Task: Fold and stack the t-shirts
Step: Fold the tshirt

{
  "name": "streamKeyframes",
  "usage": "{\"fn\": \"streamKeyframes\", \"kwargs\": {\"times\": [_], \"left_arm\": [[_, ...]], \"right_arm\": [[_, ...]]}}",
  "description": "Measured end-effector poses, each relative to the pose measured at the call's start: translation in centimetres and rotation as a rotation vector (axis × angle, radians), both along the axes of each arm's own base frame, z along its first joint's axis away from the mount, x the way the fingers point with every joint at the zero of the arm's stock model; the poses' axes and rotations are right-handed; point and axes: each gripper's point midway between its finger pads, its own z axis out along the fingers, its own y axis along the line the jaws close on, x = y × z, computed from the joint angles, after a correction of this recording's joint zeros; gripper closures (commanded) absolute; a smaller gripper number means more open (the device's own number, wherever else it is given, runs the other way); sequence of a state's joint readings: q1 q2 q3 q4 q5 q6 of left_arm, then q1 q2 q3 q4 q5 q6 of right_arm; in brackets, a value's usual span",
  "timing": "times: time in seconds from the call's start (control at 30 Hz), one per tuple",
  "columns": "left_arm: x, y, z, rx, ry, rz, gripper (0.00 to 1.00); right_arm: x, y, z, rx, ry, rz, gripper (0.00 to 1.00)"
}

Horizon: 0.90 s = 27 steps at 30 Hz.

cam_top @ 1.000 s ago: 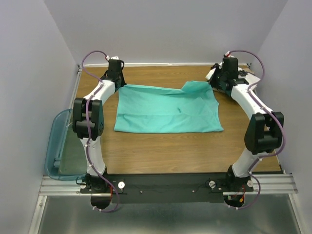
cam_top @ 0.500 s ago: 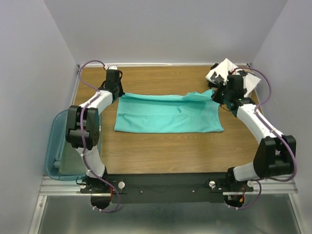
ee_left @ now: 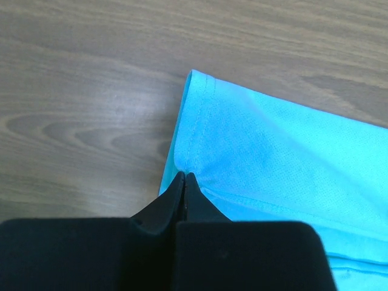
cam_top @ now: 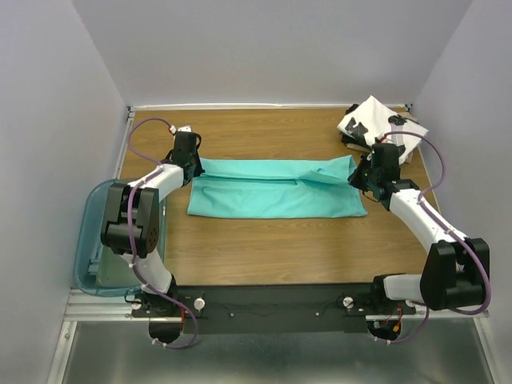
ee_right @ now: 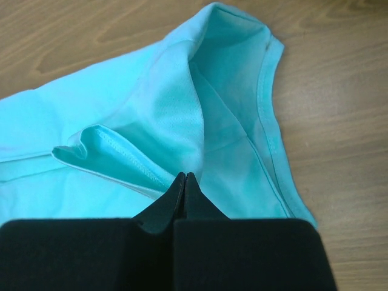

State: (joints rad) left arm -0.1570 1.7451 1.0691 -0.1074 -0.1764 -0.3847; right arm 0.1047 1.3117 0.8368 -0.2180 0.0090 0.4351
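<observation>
- A translucent teal plastic bin (cam_top: pixel 90 240) with rounded corners sits at the left edge of the wooden table (cam_top: pixel 280 240), beside the left arm.
- The left gripper (cam_top: pixel 194 166) has its black jaws pressed together. They pinch the left end of the cloth, just beside a stitched hem corner.
- The plain, fine-knit teal t-shirt (cam_top: pixel 276 190) lies across the middle of the wood-grain tabletop as a long, low band. Its far part is doubled towards the near side, leaving a soft crease along the length. The weave looks matte and finely dotted in the left wrist view.
- The right gripper (cam_top: pixel 359 174) is also closed tight. Its tips nip a fold of the teal t-shirt at the right end, where a sleeve opening with a double-stitched hem gapes and the cloth bunches in smooth curves.
- A folded white t-shirt (cam_top: pixel 376 122) with black blotchy print rests at the far right corner of the table, apart from the teal one and just beyond the right gripper.
</observation>
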Motion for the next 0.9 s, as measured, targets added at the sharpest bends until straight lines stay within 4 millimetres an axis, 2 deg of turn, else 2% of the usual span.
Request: {"fn": "streamKeyframes", "kwargs": {"times": [0.07,0.2,0.23,0.27,0.3,0.33,0.37,0.4,0.5,0.63,0.77,0.9], "left_arm": [[-0.7,0.0,-0.1,-0.004,0.003,0.009,0.98],[-2.2,-0.2,0.2,-0.015,0.0,0.021,0.76],[-2.4,-0.4,0.3,-0.02,-0.003,0.023,0.61],[-2.7,-0.4,0.4,-0.022,-0.005,0.024,0.53],[-2.9,-0.5,0.4,-0.03,-0.007,0.029,0.47],[-3.2,-0.6,0.5,-0.036,-0.009,0.037,0.28],[-3.5,-0.6,0.6,-0.037,-0.009,0.039,0.17],[-3.8,-0.7,0.7,-0.045,-0.01,0.048,0.12],[-4.6,-1.0,1.7,-0.05,-0.025,0.055,0.12],[-5.3,-2.1,4.7,-0.051,-0.078,0.031,0.12],[-5.4,-4.7,8.3,-0.058,-0.138,-0.05,0.09],[-5.9,-7.9,12.7,-0.126,-0.235,-0.179,0.06]], "right_arm": [[-0.4,-0.1,-0.6,0.0,0.014,-0.009,1.0],[-1.5,-0.6,-2.2,-0.01,0.053,-0.032,0.99],[-1.7,-0.7,-2.5,-0.012,0.062,-0.037,0.93],[-1.8,-0.7,-2.7,-0.013,0.067,-0.041,0.75],[-1.9,-0.7,-2.9,-0.012,0.072,-0.044,0.67],[-2.1,-0.7,-3.1,-0.016,0.076,-0.045,0.59],[-2.2,-0.7,-3.3,-0.017,0.081,-0.051,0.49],[-2.4,-0.7,-3.4,-0.023,0.084,-0.053,0.47],[-3.1,-0.6,-3.7,-0.041,0.089,-0.056,0.43],[-3.3,0.3,-2.7,-0.056,0.052,-0.031,0.42],[-2.8,1.5,-1.7,-0.059,0.027,0.016,0.42],[-1.2,3.1,-0.5,-0.043,-0.017,0.082,0.42]]}}
